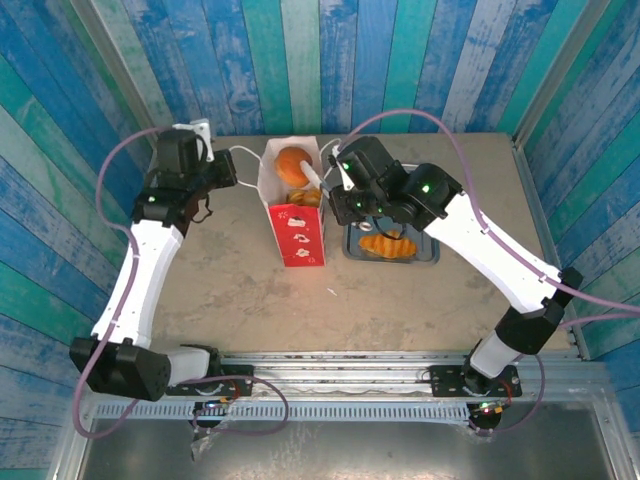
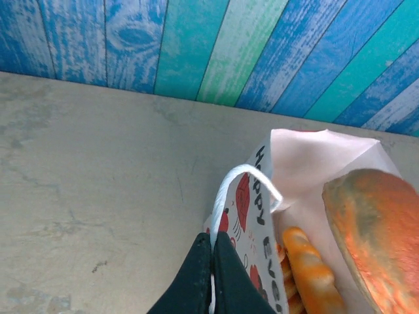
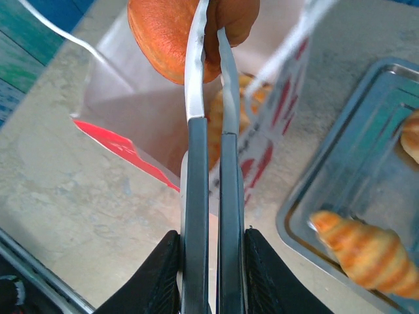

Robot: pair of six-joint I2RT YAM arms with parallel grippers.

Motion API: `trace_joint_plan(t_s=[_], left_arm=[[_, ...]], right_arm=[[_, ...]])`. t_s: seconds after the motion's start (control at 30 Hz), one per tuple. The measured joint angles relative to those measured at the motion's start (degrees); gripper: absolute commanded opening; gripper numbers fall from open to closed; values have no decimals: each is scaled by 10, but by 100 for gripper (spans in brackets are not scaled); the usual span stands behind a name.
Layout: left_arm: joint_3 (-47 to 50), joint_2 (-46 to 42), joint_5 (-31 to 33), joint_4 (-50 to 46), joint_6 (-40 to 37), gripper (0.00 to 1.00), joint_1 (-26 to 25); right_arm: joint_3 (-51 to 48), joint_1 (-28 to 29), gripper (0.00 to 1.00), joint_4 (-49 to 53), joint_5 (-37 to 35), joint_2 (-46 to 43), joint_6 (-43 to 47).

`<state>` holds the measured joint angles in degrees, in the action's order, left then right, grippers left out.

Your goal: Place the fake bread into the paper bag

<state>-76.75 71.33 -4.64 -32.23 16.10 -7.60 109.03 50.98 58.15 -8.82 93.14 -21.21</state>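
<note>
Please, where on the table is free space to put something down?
Free: the wide strip of table between the paper bag, the tray and the near edge. Crowded: over the bag's mouth, where the tongs hold a round bun.

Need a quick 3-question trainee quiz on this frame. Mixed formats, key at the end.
1. True or false: the left hand is shut on the cord handle of the paper bag.
2. What do the tongs held in the right hand grip? A) the cord handle B) the round bun C) nothing
3. Fill in: the croissant lies on the grey ____.
Key: 1 true; 2 B; 3 tray.
</note>
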Motion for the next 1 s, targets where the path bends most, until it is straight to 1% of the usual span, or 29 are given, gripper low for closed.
trace_joint_plan(t_s=[0.23, 0.43, 0.63, 0.9, 1.0], left_arm=[[10, -25, 2, 5, 2, 6, 0], [13, -26, -2, 9, 2, 6, 0], [19, -26, -4, 13, 4, 6, 0], [22, -27, -5, 13, 4, 7, 0], [23, -27, -9, 14, 4, 11, 0]], right_arm=[[10, 0, 33, 24, -19, 12, 7], [11, 0, 39, 25, -21, 17, 10], [11, 0, 43, 25, -21, 17, 11], [11, 1, 44, 22, -19, 17, 11], [11, 1, 44, 16, -16, 17, 11]])
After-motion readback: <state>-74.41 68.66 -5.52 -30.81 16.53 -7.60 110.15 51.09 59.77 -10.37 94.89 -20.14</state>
